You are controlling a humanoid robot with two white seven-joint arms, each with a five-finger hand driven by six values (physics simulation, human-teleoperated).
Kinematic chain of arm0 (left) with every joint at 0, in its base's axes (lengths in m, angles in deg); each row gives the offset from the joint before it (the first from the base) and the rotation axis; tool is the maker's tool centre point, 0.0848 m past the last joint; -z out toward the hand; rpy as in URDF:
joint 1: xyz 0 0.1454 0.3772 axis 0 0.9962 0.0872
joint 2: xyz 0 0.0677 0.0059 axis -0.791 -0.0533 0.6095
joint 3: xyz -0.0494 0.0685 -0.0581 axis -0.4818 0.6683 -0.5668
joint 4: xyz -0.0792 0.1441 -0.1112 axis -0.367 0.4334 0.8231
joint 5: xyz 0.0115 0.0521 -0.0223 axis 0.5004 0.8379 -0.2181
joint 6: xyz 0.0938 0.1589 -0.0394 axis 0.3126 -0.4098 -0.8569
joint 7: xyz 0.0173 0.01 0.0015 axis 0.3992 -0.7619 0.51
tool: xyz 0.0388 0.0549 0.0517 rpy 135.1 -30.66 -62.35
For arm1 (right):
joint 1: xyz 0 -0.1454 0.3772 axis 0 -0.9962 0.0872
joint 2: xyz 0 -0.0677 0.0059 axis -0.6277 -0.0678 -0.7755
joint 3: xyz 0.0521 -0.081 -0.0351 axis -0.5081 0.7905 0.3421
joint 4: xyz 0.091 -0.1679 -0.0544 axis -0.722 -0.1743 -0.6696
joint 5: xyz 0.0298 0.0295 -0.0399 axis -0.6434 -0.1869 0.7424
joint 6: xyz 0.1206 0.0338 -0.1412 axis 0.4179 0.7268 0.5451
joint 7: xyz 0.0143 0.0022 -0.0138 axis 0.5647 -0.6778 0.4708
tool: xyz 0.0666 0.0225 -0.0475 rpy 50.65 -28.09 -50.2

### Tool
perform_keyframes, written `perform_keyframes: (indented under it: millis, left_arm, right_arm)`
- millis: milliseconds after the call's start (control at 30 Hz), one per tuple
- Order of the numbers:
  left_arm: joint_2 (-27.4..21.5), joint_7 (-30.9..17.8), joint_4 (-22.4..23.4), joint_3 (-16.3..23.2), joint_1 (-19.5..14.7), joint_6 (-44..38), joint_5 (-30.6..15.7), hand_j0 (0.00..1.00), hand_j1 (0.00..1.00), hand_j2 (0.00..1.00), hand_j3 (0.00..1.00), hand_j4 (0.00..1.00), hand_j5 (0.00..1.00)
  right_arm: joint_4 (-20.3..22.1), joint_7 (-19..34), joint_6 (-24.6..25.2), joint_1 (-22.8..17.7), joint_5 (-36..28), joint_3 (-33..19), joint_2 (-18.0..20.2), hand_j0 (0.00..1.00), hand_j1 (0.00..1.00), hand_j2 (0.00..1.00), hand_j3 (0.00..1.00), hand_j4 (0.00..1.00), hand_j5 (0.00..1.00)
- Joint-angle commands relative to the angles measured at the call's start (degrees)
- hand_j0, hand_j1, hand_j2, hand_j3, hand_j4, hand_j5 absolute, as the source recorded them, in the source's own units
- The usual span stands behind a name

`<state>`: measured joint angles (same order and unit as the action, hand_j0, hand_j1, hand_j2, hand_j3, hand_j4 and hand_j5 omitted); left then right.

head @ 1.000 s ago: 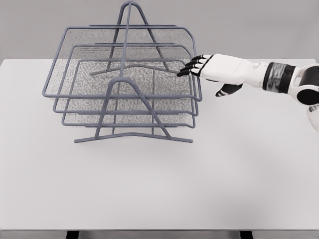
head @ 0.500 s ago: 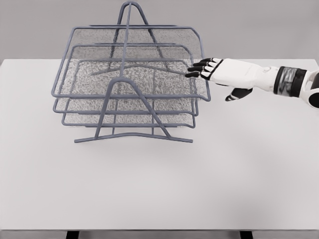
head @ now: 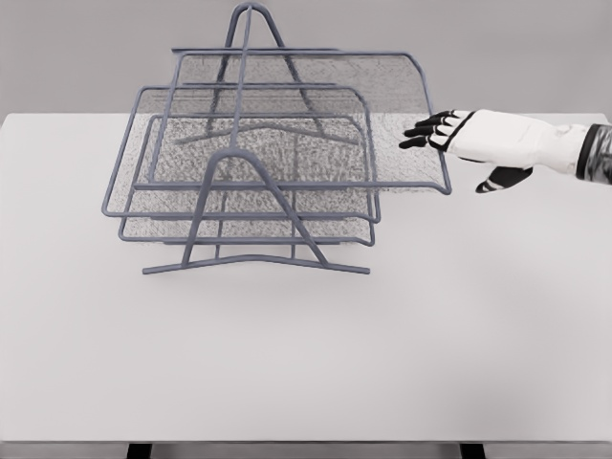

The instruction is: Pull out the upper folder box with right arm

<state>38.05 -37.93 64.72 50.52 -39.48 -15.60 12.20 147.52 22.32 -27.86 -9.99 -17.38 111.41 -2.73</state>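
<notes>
Mesh upper tray (head: 316, 115) by right hand (head: 449, 134); grip unclear, forearm cut off.

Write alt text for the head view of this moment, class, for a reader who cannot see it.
A white robot right hand touches the right rim of the upper mesh tray of a three-tier grey wire rack, and that tray sticks out to the right past the two trays below. The rack stands on a white table. No left arm shows.

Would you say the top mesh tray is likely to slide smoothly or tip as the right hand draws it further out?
The top mesh tray looks stiff and probably light. It overhangs the rack toward the right hand, so it may tip if drawn further.
</notes>
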Motion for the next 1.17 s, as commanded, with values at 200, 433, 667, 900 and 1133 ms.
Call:
perform_keyframes:
  millis: [200,433,667,900,1133]
  left_arm:
    - [0.00,-0.01,-0.02,-0.01,0.00,0.00,-0.02,1.00,1.00,1.00,1.00,1.00,1.00]
    - [0.00,-0.01,-0.02,-0.01,0.00,0.00,-0.02,1.00,1.00,1.00,1.00,1.00,1.00]
    - [0.00,-0.01,-0.02,-0.01,0.00,0.00,-0.02,1.00,1.00,1.00,1.00,1.00,1.00]
    - [0.00,-0.01,-0.02,-0.01,0.00,0.00,-0.02,1.00,1.00,1.00,1.00,1.00,1.00]
    - [0.00,-0.01,-0.02,-0.01,0.00,0.00,-0.02,1.00,1.00,1.00,1.00,1.00,1.00]
  right_arm:
    - [-0.22,0.20,-0.66,0.00,5.64,-0.21,4.71,1.00,1.00,1.00,1.00,1.00,1.00]
    - [1.27,0.20,-0.66,-0.09,4.32,-2.23,6.21,1.00,1.00,1.00,1.00,1.00,1.00]
    - [4.79,0.20,-0.66,0.44,-1.92,-3.55,10.78,1.00,1.00,1.00,1.00,1.00,1.00]
    - [7.07,0.20,-0.66,1.23,-3.76,-3.55,10.43,1.00,1.00,1.00,1.00,1.00,1.00]
    - [7.25,0.20,-0.66,0.97,-5.17,-5.74,10.69,1.00,1.00,1.00,1.00,1.00,1.00]
